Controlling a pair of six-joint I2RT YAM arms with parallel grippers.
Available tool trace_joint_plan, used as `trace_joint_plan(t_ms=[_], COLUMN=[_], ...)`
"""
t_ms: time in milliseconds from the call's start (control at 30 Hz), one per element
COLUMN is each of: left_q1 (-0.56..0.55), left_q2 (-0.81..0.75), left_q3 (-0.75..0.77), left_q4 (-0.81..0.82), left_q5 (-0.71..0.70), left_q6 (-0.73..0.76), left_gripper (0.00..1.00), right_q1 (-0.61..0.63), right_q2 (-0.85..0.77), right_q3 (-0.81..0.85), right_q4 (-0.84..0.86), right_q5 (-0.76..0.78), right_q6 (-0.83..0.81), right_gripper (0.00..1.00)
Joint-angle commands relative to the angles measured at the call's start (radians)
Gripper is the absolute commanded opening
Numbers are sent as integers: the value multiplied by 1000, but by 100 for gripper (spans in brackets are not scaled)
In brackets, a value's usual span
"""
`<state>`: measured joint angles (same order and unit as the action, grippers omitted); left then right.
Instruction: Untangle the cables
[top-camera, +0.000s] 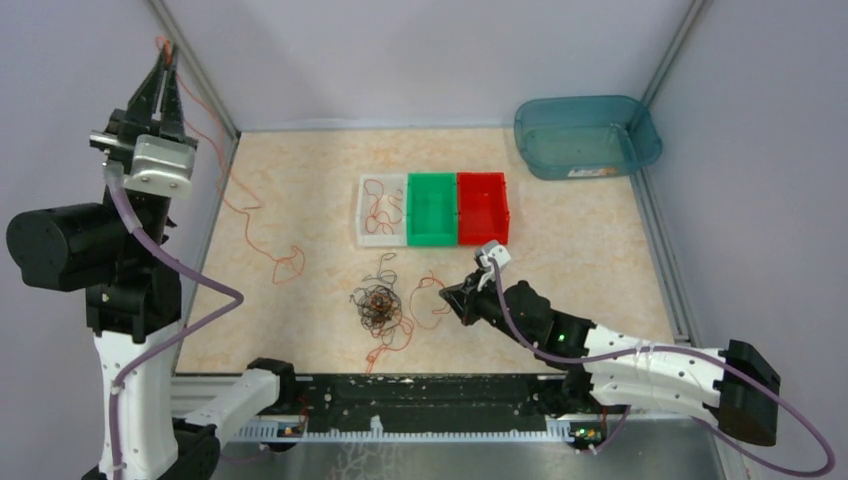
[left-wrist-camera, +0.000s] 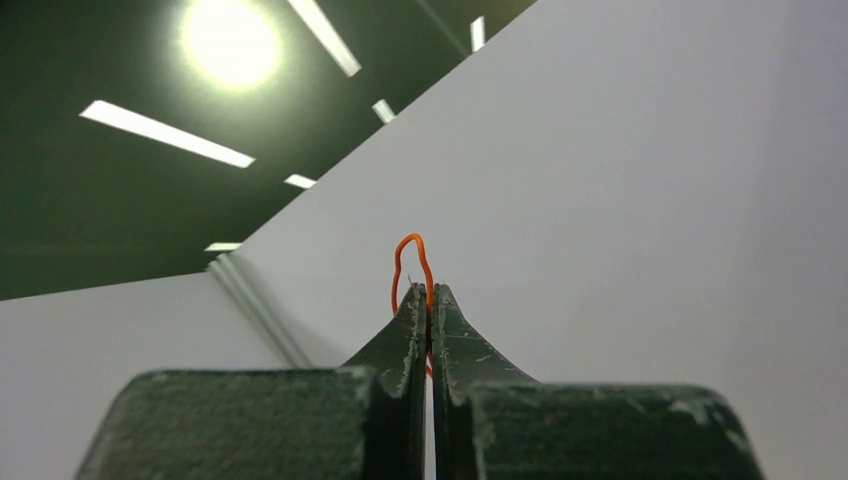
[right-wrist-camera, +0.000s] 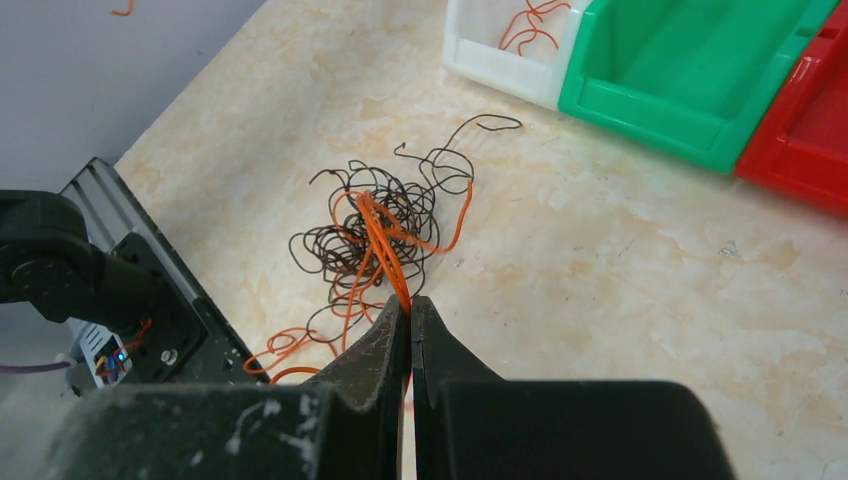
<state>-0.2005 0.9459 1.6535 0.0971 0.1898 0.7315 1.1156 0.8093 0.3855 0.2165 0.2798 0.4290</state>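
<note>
I see the overhead view evenly and brightly lit, with only faint, soft shadows on the tabletop (top-camera: 300, 170). In my left wrist view a round ceiling lamp (left-wrist-camera: 230, 40) burns out to white glare at the upper left, and strip lights (left-wrist-camera: 165, 133) shine against a dark ceiling (left-wrist-camera: 80, 220). Both wrist views are sharp mid-frame but soft along the bottom edge, where the bases of the left gripper (left-wrist-camera: 430, 300) and right gripper (right-wrist-camera: 410, 310) blur.

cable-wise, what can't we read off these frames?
- Left wrist view: the orange cable vanishes between the fingers of the left gripper; its run below is out of frame.
- Right wrist view: how many strands the right gripper pinches; its fingers hide them.
- Top view: the tangle is too fine to trace single strands.
</note>
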Motion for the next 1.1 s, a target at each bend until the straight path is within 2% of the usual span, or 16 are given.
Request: trace_joint_plan(t_ms=[0,400,500,700,1067], left_q1=[1,-2,-7,-29,-85], left_q2=[12,208,256,348,478], left_q3=[-9,-16,-13,-19,-71], left_q4=[-94,119,161,203,244], left_q5=[240,325,327,344,362], left_q6=[-144,-417,-440,-441,-300], left_gripper=[0,0,0,0,0], right_q1=[-9,-9,-10,-9,-10], right_q2=[8,-110,-134,-172,-228], right_q3=[22,25,38,67,111], right_q4=[80,42,25,-10,-62], right_q5=[27,90,107,133,192], right_q6=[27,25,21,6,-10], right_gripper=[0,0,0,0,0])
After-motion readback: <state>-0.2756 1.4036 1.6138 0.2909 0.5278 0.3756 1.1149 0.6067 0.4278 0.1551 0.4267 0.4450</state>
